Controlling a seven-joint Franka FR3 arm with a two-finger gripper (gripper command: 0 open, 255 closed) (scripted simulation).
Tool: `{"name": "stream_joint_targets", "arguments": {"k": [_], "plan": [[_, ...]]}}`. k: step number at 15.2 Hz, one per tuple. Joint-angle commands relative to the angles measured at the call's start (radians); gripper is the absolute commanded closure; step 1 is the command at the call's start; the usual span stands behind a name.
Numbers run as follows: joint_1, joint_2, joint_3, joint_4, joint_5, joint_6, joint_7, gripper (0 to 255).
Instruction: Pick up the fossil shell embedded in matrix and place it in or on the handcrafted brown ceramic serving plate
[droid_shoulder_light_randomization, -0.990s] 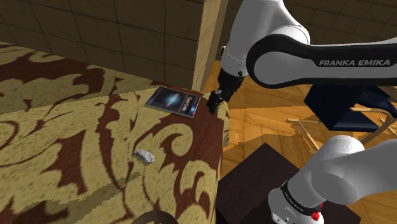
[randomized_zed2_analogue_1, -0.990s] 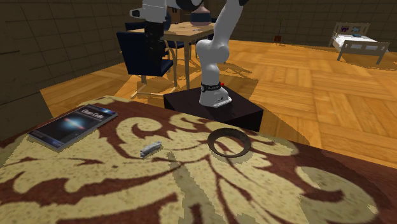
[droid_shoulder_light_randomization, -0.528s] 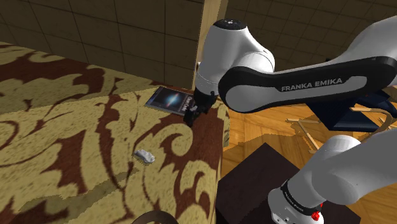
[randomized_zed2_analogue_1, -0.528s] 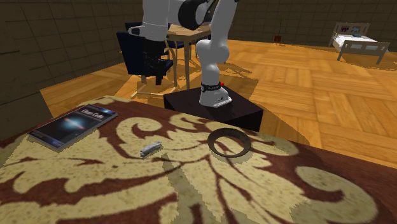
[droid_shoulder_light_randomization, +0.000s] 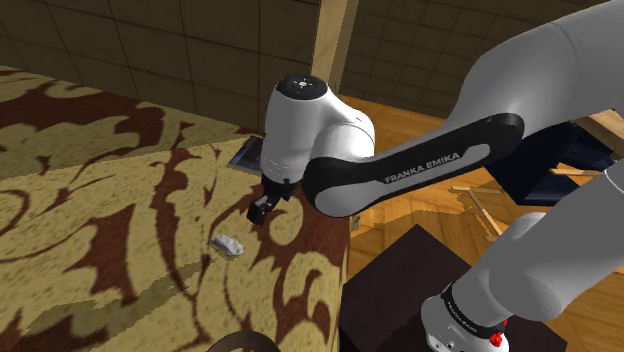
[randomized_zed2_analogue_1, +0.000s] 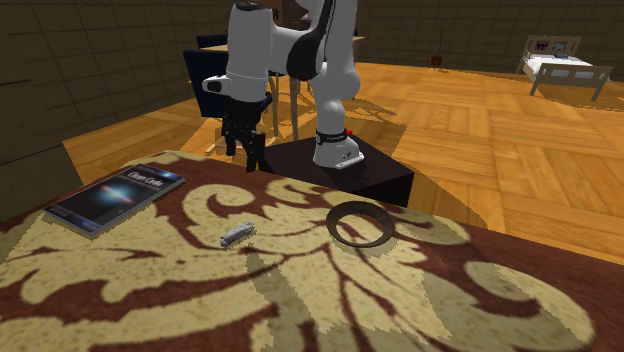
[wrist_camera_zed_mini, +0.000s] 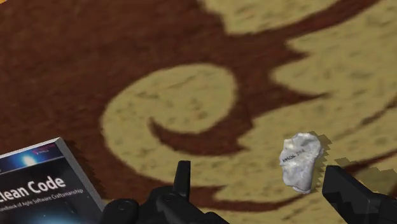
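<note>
The jaws are hanging wide open over the brown-and-tan patterned counter, near the middle of the shoulder view. The pale fossil shell is lying flat on the counter just to their lower left. In the wrist view it is sitting between the two fingers, touching neither. In the second exterior view, the dark plate is resting right of the fossil and a book is lying at the left.

White letters on the arm read "FRANKA EMIKA". The book cover shows "lean Code", its first letter cut off. A dark mark on the fossil shell cannot be read
</note>
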Motion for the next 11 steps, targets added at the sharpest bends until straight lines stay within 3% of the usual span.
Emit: {"name": "stream_joint_targets", "arguments": {"k": [1,4,8,11], "plan": [[0.0,0.083,0.026,0.037,-0.077,0.034,0.067,0],[0.023,0.21,0.041,0.106,-0.209,0.062,0.174,0],[0.098,0.376,0.017,0.217,-0.372,0.074,0.298,0],[0.14,0.451,-0.008,0.269,-0.437,0.081,0.343,0]]}}
